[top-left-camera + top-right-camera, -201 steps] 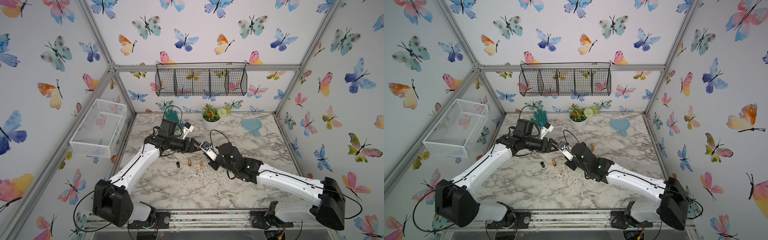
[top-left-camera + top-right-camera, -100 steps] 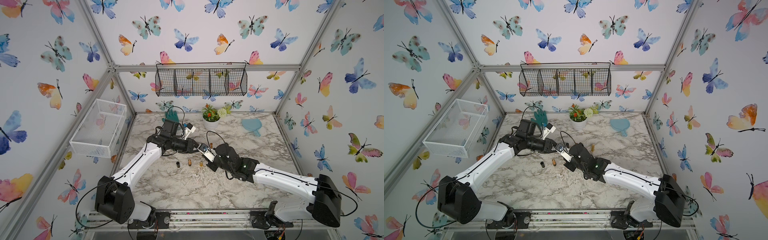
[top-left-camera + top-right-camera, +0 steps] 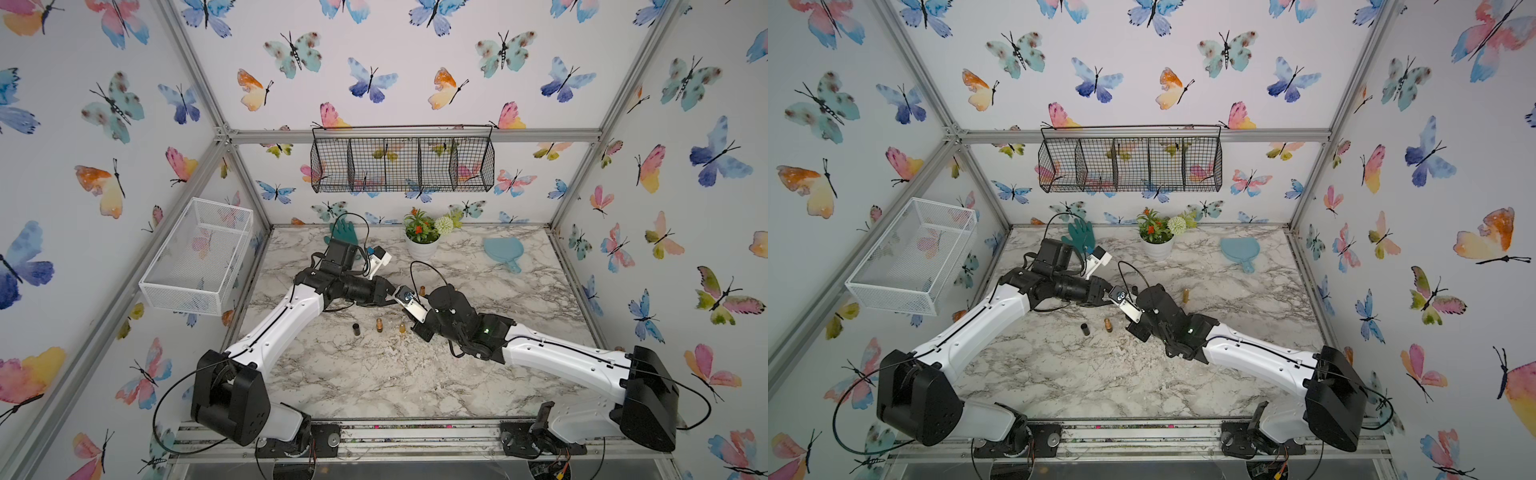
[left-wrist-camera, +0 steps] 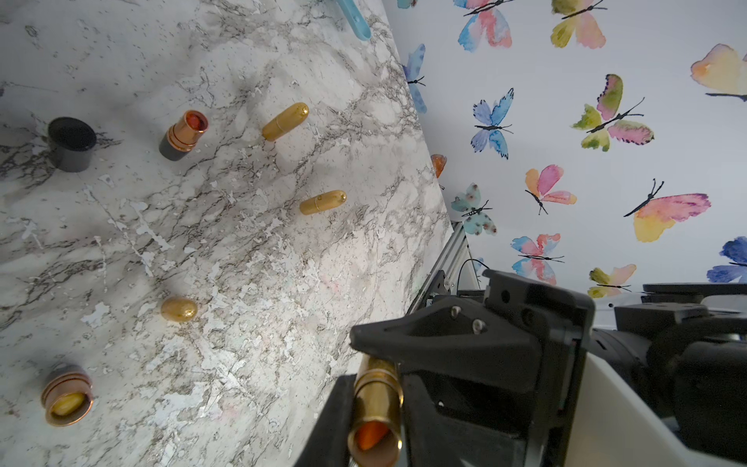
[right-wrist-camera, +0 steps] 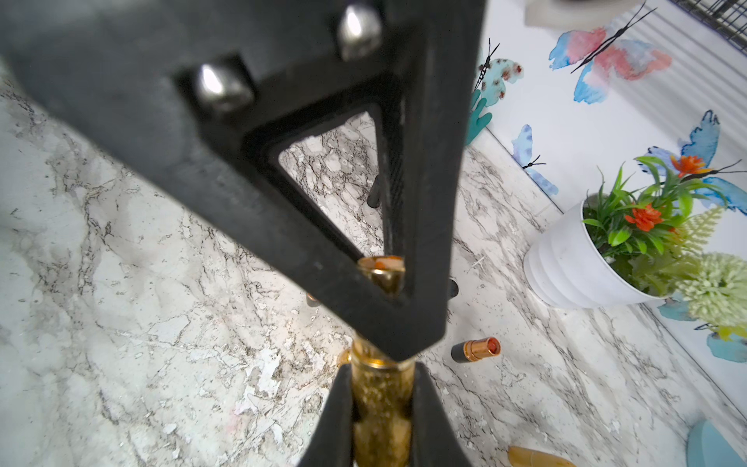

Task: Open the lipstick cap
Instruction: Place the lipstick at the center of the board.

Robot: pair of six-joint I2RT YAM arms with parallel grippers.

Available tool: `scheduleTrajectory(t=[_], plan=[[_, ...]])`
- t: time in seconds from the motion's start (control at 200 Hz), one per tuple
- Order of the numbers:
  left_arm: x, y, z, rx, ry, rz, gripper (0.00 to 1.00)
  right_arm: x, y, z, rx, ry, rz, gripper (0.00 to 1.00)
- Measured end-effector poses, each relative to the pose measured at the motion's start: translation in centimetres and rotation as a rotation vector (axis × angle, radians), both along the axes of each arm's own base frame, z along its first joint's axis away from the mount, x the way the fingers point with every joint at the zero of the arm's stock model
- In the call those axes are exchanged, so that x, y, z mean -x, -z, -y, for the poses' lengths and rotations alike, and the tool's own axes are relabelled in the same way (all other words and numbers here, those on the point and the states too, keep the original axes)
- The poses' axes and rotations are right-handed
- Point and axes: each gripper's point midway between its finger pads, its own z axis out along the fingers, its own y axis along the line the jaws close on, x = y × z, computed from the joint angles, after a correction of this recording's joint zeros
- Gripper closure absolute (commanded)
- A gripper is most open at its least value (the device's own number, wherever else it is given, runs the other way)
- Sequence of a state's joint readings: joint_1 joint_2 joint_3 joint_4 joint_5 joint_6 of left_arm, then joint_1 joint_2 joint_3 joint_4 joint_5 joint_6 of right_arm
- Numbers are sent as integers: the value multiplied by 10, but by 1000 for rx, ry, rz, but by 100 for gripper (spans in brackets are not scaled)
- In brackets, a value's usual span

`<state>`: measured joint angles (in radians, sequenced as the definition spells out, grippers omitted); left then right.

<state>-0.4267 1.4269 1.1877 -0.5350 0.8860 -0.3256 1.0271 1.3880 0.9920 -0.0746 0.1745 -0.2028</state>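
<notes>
Held above the table (image 4: 242, 263), the gold lipstick (image 4: 378, 388) is clamped at its glittery base by the right fingers (image 5: 339, 408) and near its exposed orange end by the left fingers (image 5: 283, 226), so its cap looks already off, probably leaving only the setting down.

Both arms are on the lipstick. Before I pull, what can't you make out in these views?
- Right wrist view: a left finger crosses the lipstick, hiding its middle and any seam.
- Left wrist view: a right finger covers its far end; the bottom edge cuts off the left fingers.
- Both top views: it is lost behind the right wrist camera; the grip is too small to judge.
</notes>
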Motion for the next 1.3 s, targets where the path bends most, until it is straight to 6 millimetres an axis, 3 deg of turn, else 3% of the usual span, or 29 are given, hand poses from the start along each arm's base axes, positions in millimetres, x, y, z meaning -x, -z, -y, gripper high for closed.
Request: scheduleTrajectory(t=[0.19, 0.26, 0.385, 0.591, 0.696, 0.806, 0.936, 1.036, 1.206, 1.296], plan=[[0, 1, 0, -4, 1, 3, 89, 0, 2, 0, 8, 0, -4, 96], [-1, 2, 0, -4, 1, 2, 90, 0, 2, 0, 8, 1, -4, 88], [0, 1, 0, -6, 1, 3, 90, -1, 2, 1, 12, 4, 2, 63], [-13, -5, -3, -63, -54, 57, 89, -6, -2, 9, 24, 46, 23, 57], [-26, -4, -6, -140, -120, 120, 87, -5, -22, 20, -1, 74, 56, 56], [-31, 2, 1, -231, -153, 193, 86, -1, -58, 40, -63, 110, 109, 55], [-28, 31, 28, -355, -130, 256, 83, 5, -102, 68, -152, 170, 184, 53], [-26, 70, 46, -478, -98, 269, 84, 9, -120, 89, -198, 215, 224, 52], [-24, 129, 64, -662, -57, 294, 83, 10, -110, 103, -170, 262, 212, 52], [-20, 144, 69, -706, -39, 310, 83, 8, -95, 104, -129, 272, 189, 51]])
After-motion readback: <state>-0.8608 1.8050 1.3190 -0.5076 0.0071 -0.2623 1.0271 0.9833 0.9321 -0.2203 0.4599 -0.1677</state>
